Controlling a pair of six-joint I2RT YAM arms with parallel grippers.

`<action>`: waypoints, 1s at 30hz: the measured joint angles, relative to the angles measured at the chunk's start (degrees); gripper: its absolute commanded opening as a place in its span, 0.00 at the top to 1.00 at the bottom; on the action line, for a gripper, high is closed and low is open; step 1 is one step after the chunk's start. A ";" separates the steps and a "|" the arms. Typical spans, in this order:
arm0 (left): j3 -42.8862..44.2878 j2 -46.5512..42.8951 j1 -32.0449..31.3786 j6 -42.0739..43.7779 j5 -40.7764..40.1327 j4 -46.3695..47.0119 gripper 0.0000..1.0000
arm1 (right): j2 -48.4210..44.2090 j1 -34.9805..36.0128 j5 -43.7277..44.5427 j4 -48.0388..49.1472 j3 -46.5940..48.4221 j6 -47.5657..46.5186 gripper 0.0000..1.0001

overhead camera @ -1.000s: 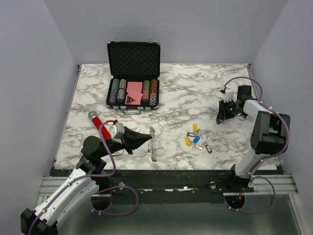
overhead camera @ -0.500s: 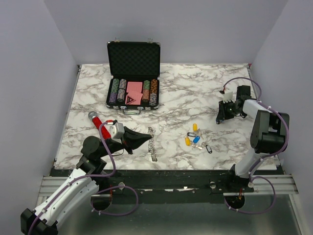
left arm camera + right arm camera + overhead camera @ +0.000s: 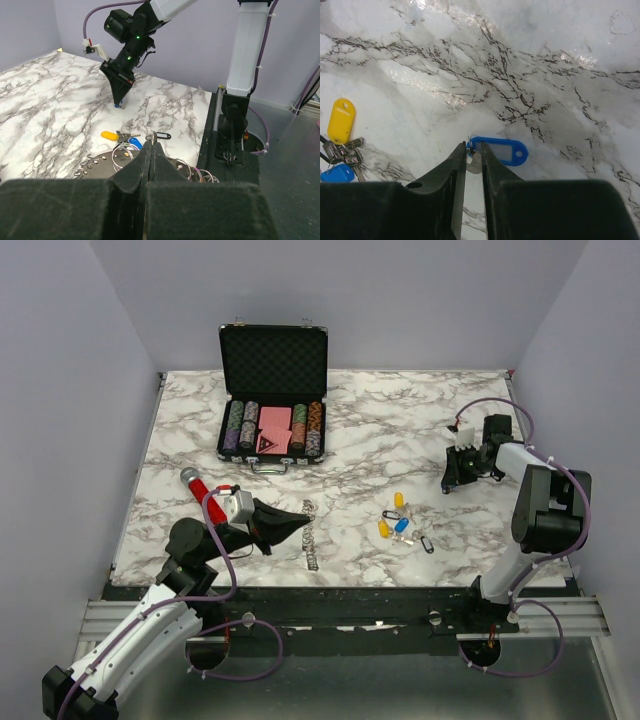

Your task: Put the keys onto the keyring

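Note:
The keyring [image 3: 312,536], a silvery ring fringed with small metal loops, hangs from my left gripper above the table's front middle. My left gripper [image 3: 303,524] is shut on its wire, the fingertips pinched together in the left wrist view [image 3: 151,144]. The loose keys [image 3: 400,523] lie in a small pile right of it, with yellow, blue and black heads. Farther right, my right gripper [image 3: 449,486] slants down at the marble. In the right wrist view its narrow jaws [image 3: 474,146] stand, not yet shut, around the metal blade and small ring of a blue-headed key [image 3: 501,150] that lies flat.
An open black case [image 3: 272,360] with poker chips and cards stands at the back. A red-handled tool [image 3: 199,487] lies behind my left arm. A yellow-headed key [image 3: 342,120] and another blue one [image 3: 337,174] lie left of the right gripper.
The right gripper's jaws have narrowed around the blue-headed key. The left gripper and the keyring have hardly moved.

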 measured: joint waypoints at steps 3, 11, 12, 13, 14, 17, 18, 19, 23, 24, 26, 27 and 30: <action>0.00 0.00 0.00 0.00 0.00 0.00 1.00 | 0.00 0.00 -0.24 0.00 0.04 -0.02 0.74; 0.00 0.00 0.00 0.00 -0.02 0.00 1.00 | 0.00 0.00 -0.37 -0.31 0.37 -0.42 0.74; 0.00 0.00 -0.02 0.00 -0.02 0.00 1.00 | 0.02 0.00 -0.37 -0.46 0.39 -0.46 0.74; 0.00 -0.02 -0.02 0.00 -0.04 0.00 1.00 | 0.04 0.00 -0.37 -0.55 0.39 -0.48 0.74; 0.00 0.00 0.00 0.00 -0.04 0.00 1.00 | 0.09 0.00 -0.37 -0.66 0.44 -0.50 0.74; 0.00 -0.02 0.00 0.00 -0.04 0.00 1.00 | 0.26 0.00 -0.39 -1.09 0.48 -0.66 0.74; 0.00 -0.02 0.00 0.00 -0.07 0.00 1.00 | 0.31 0.00 -0.39 -1.25 0.48 -0.74 0.74; 0.00 -0.02 0.00 0.00 -0.07 0.00 1.00 | 0.42 0.00 -0.39 -1.40 0.50 -0.85 0.75; 0.00 -0.02 0.00 0.00 -0.11 0.00 1.00 | 0.72 0.00 -0.39 -1.81 0.50 -0.92 0.75; 0.00 -0.02 0.00 0.00 -0.11 0.00 1.00 | 0.72 0.00 -0.39 -1.86 0.50 -0.94 0.75; 0.00 -0.02 -0.02 0.00 -0.11 0.00 1.00 | 0.72 0.00 -0.37 -1.92 0.50 -1.05 0.77; 0.00 -0.02 -0.02 0.00 -0.13 0.00 1.00 | 0.72 0.00 -0.37 -1.92 0.50 -1.07 0.78; 0.00 -0.02 0.00 0.00 -0.13 0.00 1.00 | 0.72 0.00 -0.39 -1.97 0.52 -1.33 0.80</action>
